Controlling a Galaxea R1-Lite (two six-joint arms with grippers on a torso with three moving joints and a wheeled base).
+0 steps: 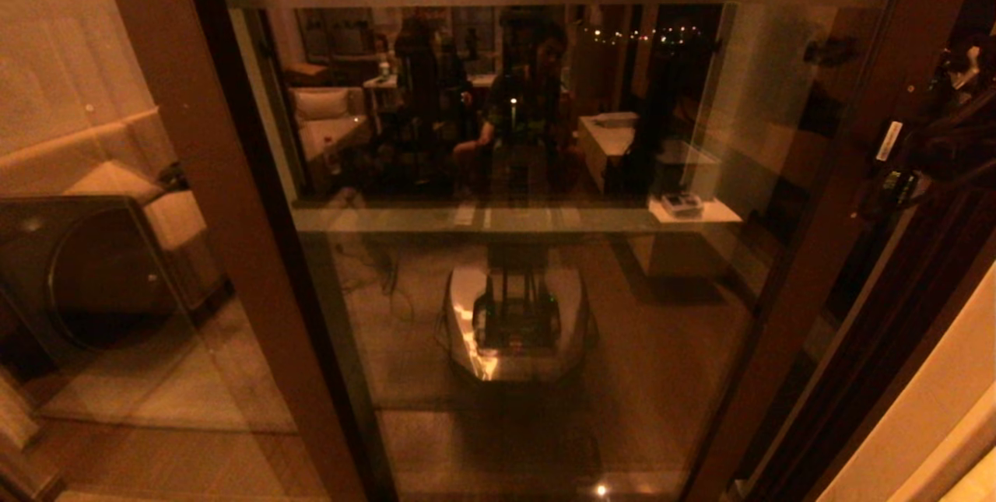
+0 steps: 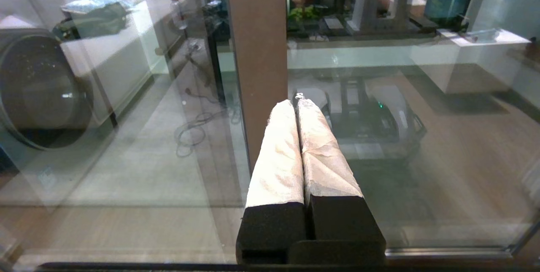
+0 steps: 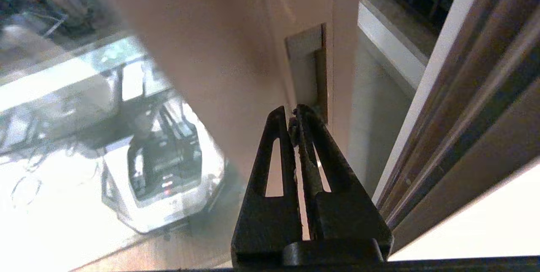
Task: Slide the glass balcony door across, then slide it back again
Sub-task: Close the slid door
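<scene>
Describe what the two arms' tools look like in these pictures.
The left tool has two long tapered fingers wrapped in creased whitish tape, on a black blocky base. The right tool is bare black: two slim pointed fingers, each with a long triangular cut-out. In the head view, the right arm shows as dark links with cables and a white label.

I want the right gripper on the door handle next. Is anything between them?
Nothing visible. In the right wrist view the right gripper, fingers together, sits just short of the handle slot on the door stile, with only bare frame between them.
</scene>
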